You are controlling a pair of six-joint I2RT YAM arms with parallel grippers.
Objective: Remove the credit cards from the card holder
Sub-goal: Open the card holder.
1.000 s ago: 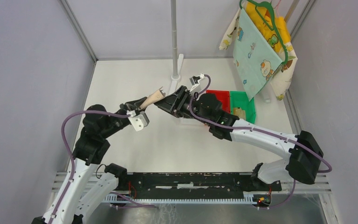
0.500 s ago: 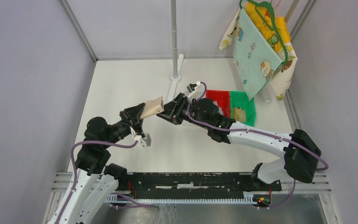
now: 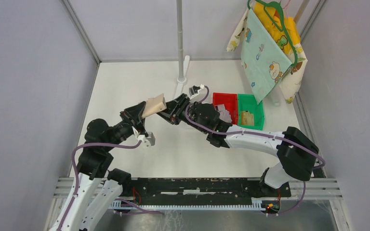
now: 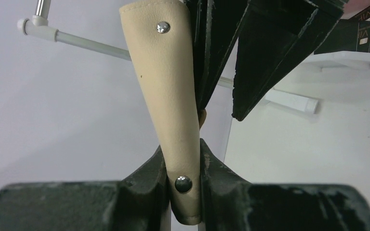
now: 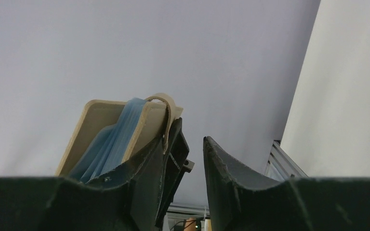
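Top external: one card holder (image 3: 154, 105) hangs above the table (image 3: 125, 82) middle, clamped in the left gripper (image 3: 143, 114). The right gripper (image 3: 167, 114), fingers apart, is at its right edge. Two bins, a red bin (image 3: 225, 95) and a green bin (image 3: 251, 96), sit well right.

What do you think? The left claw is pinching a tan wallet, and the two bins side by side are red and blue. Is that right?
Not quite. The left claw does pinch the tan wallet, but the two bins side by side are a red bin and a green bin, not blue. The top view shows it.
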